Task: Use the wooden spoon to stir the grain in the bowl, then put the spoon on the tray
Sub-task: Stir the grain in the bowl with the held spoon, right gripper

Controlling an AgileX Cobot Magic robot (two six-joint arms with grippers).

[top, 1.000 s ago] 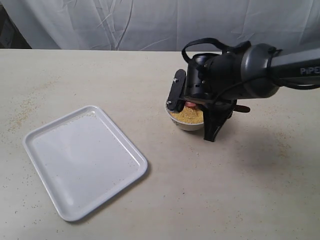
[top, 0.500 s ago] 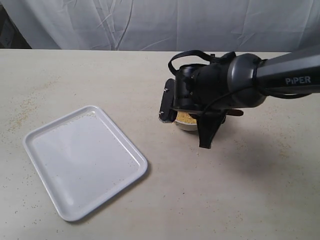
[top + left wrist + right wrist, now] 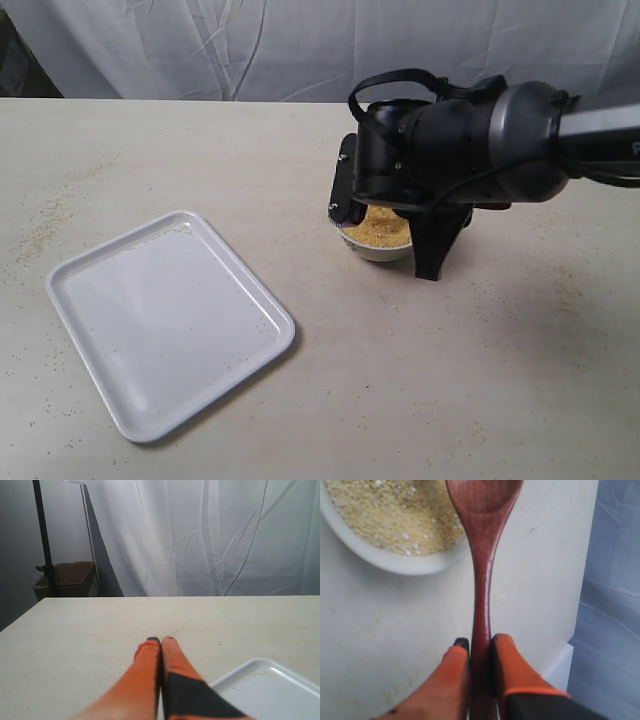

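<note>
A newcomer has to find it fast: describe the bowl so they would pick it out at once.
On the pale table, look right of the big white tray, just under the dark arm. There sits the bowl, small, round and white. It is heaped with yellow grain, while the tray is flat, rectangular and far bigger.
</note>
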